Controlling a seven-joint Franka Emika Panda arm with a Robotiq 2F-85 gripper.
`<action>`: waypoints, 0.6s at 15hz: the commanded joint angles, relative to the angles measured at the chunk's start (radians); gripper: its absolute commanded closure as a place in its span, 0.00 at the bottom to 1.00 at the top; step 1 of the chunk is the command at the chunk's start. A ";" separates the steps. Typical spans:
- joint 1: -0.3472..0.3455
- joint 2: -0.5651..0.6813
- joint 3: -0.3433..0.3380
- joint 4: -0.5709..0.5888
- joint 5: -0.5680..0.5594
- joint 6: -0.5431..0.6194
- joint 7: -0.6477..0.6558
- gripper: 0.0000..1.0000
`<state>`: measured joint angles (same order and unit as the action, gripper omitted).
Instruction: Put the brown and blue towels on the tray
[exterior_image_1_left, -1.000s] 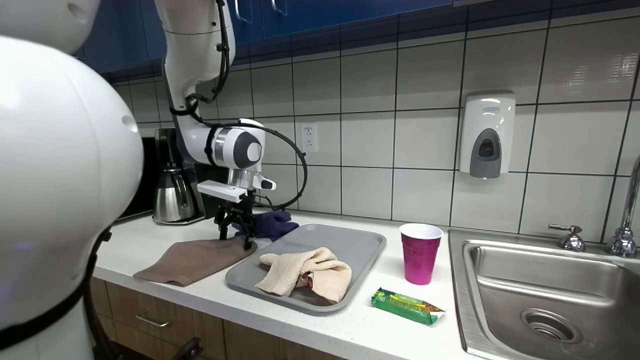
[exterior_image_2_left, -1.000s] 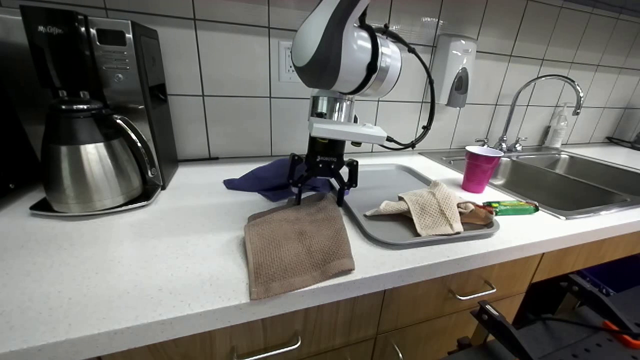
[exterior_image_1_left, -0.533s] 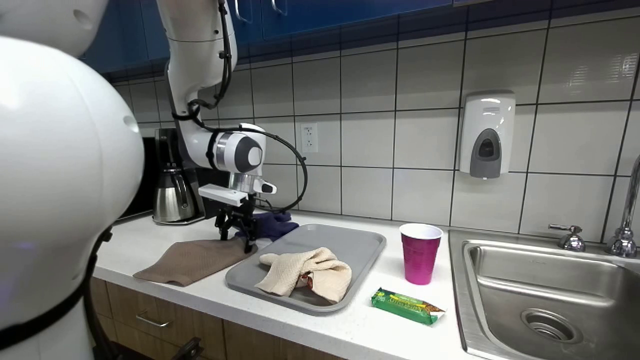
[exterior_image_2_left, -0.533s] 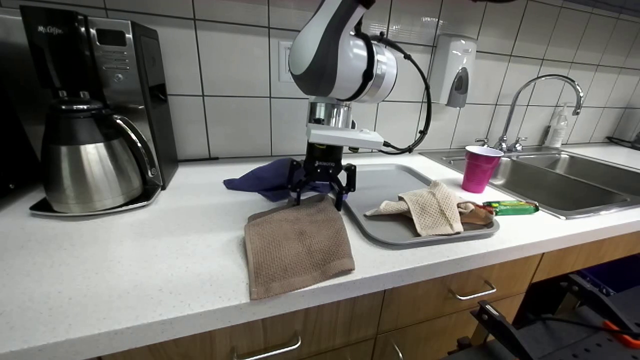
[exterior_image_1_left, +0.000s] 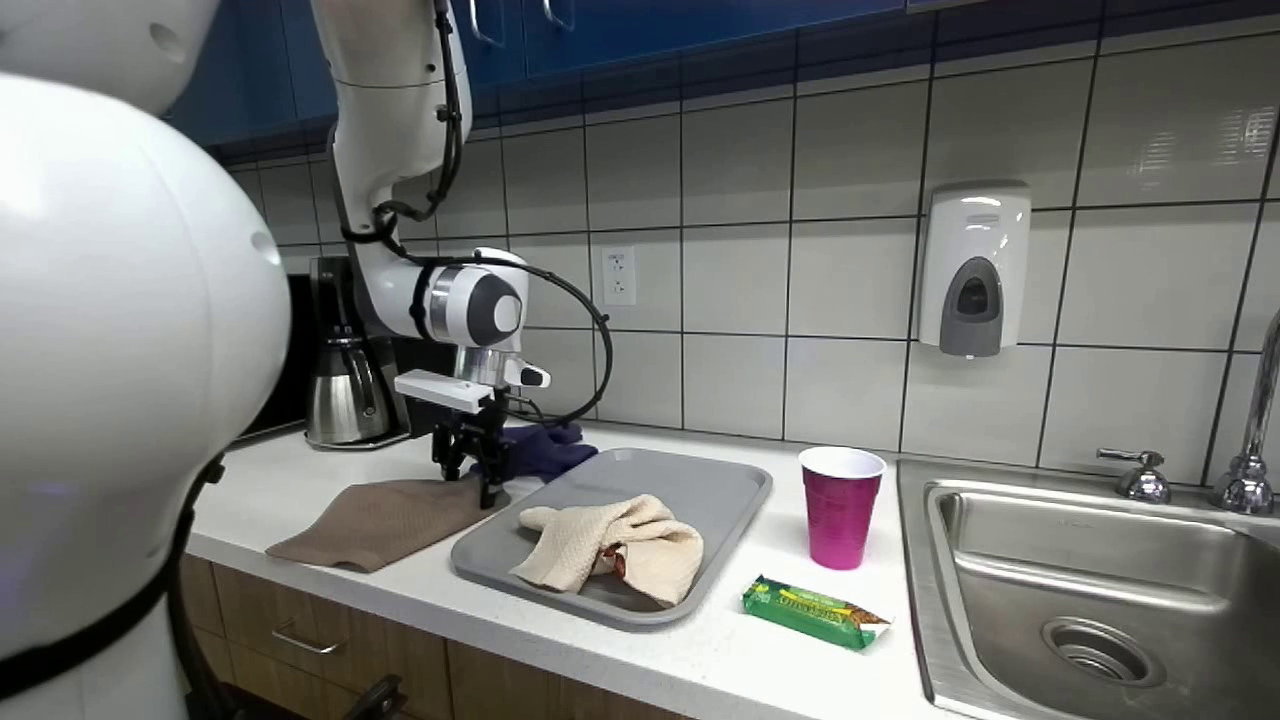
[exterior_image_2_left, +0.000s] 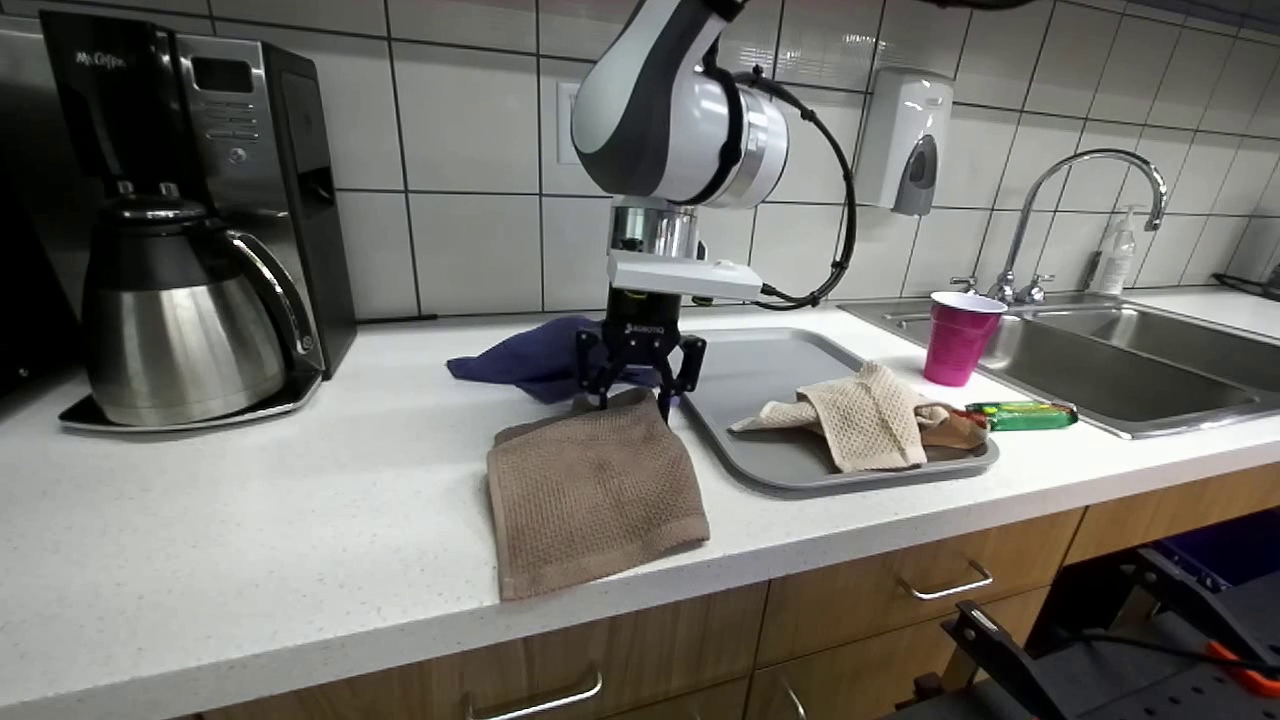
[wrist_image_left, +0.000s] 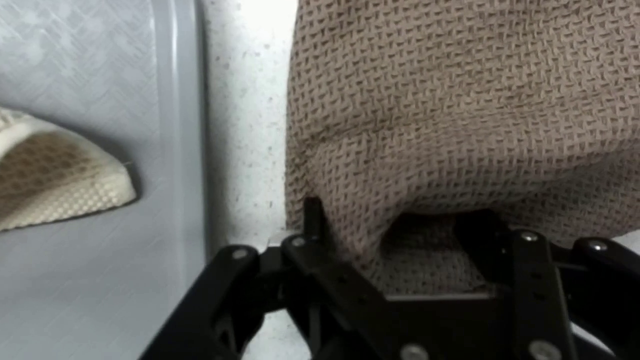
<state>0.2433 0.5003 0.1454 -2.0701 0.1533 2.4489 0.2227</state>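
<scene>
The brown towel lies on the counter beside the grey tray, one corner near the front edge. My gripper points down at the towel's far end. In the wrist view the gripper is partly open. Its left finger is near the towel's tray-side edge, and its right finger tip is partly covered by the cloth. A raised fold of the brown towel runs between them. Behind the gripper, the blue towel lies crumpled on the counter, partly hidden by the fingers in both exterior views.
On the tray rests a cream cloth with a reddish-brown thing under it. A pink cup and a green packet stand between tray and sink. The coffee maker is at the far side.
The gripper's fingers have drawn closer together over the brown towel. The arm has shifted slightly down and leftward in an exterior view. Both towels and the tray look almost the same.
</scene>
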 joint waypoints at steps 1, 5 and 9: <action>0.015 -0.002 -0.003 0.010 -0.024 -0.006 0.014 0.58; 0.020 -0.007 -0.002 0.004 -0.023 -0.006 0.014 0.88; 0.022 -0.016 0.001 -0.003 -0.019 -0.006 0.011 1.00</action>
<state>0.2608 0.4997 0.1457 -2.0692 0.1503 2.4489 0.2227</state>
